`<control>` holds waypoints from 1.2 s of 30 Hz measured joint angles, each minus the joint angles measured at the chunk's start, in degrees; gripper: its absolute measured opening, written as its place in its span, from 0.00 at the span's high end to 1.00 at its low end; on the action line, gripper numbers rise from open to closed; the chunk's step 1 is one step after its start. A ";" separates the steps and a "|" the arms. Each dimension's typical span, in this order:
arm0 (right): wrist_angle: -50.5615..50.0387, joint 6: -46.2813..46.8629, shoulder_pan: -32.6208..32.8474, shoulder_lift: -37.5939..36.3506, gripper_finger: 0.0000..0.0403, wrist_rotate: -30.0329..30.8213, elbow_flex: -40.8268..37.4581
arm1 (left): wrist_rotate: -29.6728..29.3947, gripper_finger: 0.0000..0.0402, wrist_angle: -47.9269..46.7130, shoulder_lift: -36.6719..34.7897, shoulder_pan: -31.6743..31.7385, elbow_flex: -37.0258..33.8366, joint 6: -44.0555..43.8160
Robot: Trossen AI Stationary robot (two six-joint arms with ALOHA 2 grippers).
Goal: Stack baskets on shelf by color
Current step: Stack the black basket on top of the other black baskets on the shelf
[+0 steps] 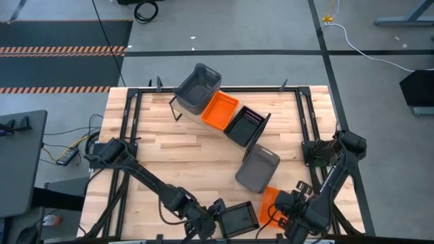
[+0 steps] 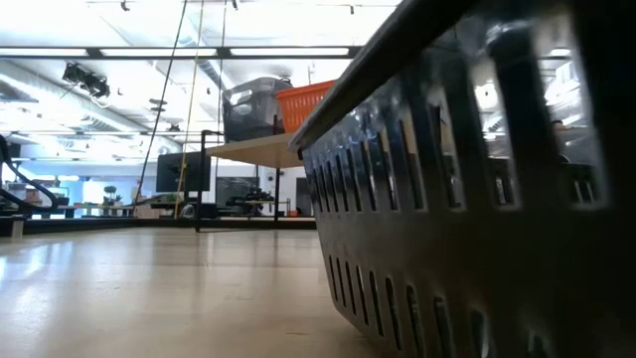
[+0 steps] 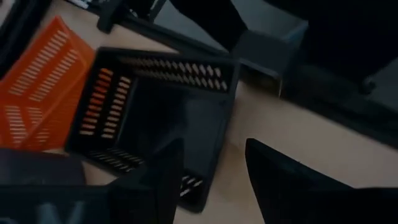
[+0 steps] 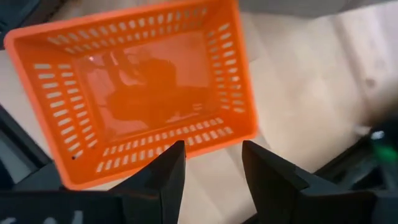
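Left end effector (image 1: 215,215) at the counter's (image 1: 196,146) near edge, fingers parted, just beside a black basket (image 1: 239,219), holding nothing. Shelf (image 1: 220,112) carries grey (image 1: 197,88), orange (image 1: 220,110) and black (image 1: 245,125) baskets. A loose grey basket (image 1: 258,168) lies mid-counter. Right end effector (image 1: 283,215) open, empty, over an orange basket (image 4: 140,81).

In the low view a black basket (image 2: 477,199) overruns the frame, hiding the table beyond.
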 joint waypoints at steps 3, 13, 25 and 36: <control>3.53 2.22 0.96 -0.03 0.59 0.06 -1.35 | 1.87 0.55 -2.05 0.35 1.37 0.01 0.67; 10.82 5.99 1.78 0.17 0.60 3.92 -4.58 | 3.95 0.56 -2.57 5.23 4.00 -0.02 3.70; 14.91 10.13 2.84 0.36 0.60 9.37 -4.58 | 2.45 0.97 -2.37 5.11 4.95 0.01 9.51; 17.90 9.60 4.15 0.36 0.60 13.46 -4.58 | -3.28 0.98 -17.37 5.08 3.31 13.45 9.31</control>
